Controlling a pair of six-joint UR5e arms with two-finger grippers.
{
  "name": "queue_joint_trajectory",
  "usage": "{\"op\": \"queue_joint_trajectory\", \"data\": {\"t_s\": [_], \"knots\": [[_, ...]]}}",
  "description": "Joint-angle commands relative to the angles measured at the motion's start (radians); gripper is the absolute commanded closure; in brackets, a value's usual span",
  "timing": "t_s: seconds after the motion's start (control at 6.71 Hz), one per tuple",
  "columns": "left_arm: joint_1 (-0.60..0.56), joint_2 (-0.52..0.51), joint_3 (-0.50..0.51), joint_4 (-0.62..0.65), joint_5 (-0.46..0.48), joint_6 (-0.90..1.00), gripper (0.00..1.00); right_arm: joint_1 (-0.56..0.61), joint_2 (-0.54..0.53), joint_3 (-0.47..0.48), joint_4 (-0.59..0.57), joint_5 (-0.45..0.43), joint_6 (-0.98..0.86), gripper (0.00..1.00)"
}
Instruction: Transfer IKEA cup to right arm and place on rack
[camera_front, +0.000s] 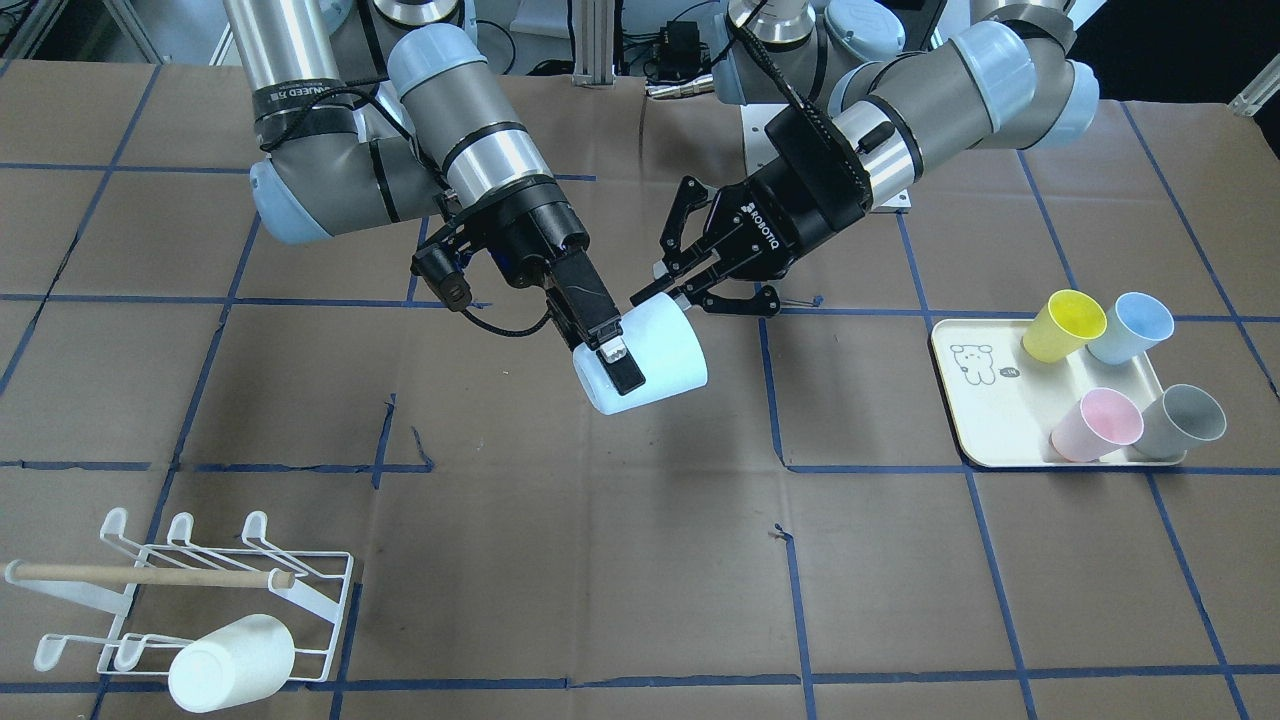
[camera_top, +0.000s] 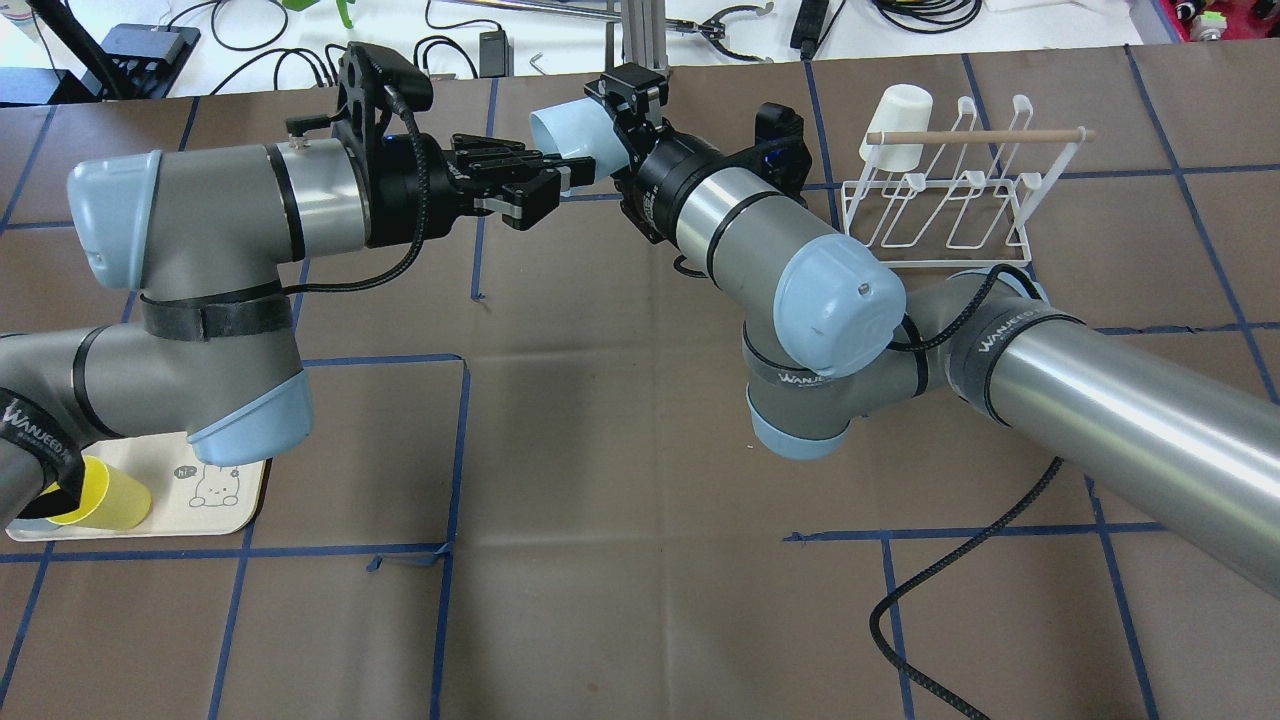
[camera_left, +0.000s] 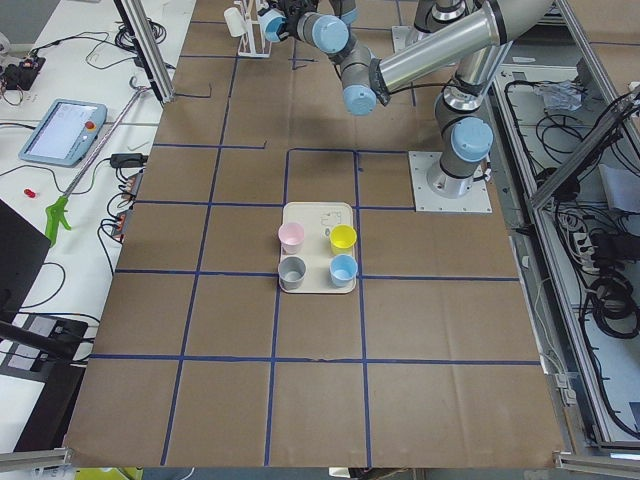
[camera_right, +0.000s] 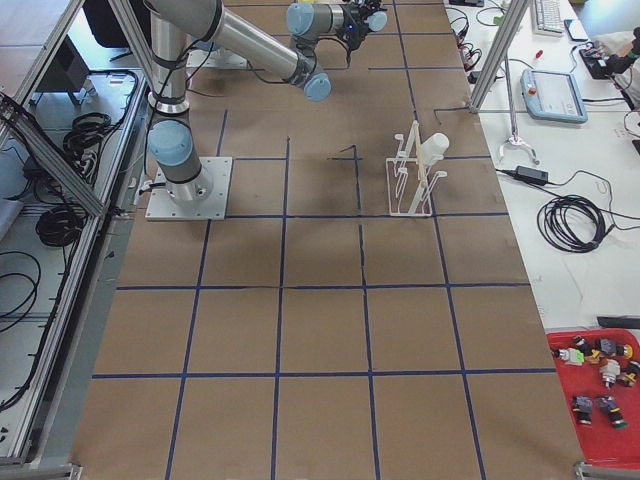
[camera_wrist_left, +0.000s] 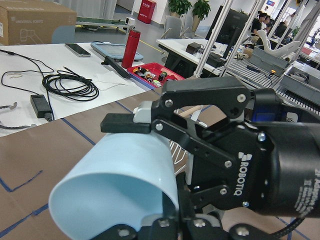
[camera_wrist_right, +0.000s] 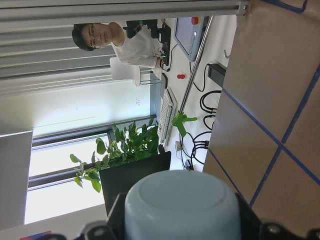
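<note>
A pale blue IKEA cup (camera_front: 662, 345) lies on its side in the air above the table's middle. My right gripper (camera_front: 612, 352) is shut on the cup near its base, one finger (camera_front: 622, 366) across the outer wall. The cup also shows in the overhead view (camera_top: 560, 135), in the left wrist view (camera_wrist_left: 120, 185) and base-on in the right wrist view (camera_wrist_right: 180, 205). My left gripper (camera_front: 676, 282) is shut, its fingertips right at the cup's rim. The white wire rack (camera_front: 215, 590) with a wooden dowel stands far to the right arm's side.
A white cup (camera_front: 232, 660) hangs on the rack's front corner. A cream tray (camera_front: 985, 420) with a bear drawing holds yellow (camera_front: 1064, 325), blue (camera_front: 1132, 328), pink (camera_front: 1098, 425) and grey (camera_front: 1185, 420) cups on the left arm's side. Brown paper with blue tape lines covers the table.
</note>
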Motion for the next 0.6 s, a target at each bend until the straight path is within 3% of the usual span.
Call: {"op": "queue_joint_trajectory", "data": {"t_s": [0.0, 0.15, 0.45], "knots": [[0.001, -0.009, 0.008, 0.006, 0.014, -0.068, 0.07, 0.000, 0.000, 0.000, -0.001, 0.001, -0.001, 0.64], [0.002, -0.003, 0.009, 0.006, 0.016, -0.088, 0.01, 0.000, -0.002, 0.000, -0.001, 0.001, -0.001, 0.65], [0.041, 0.023, 0.000, 0.003, 0.019, -0.109, 0.01, 0.000, 0.000, -0.006, -0.006, 0.001, -0.007, 0.73]]}}
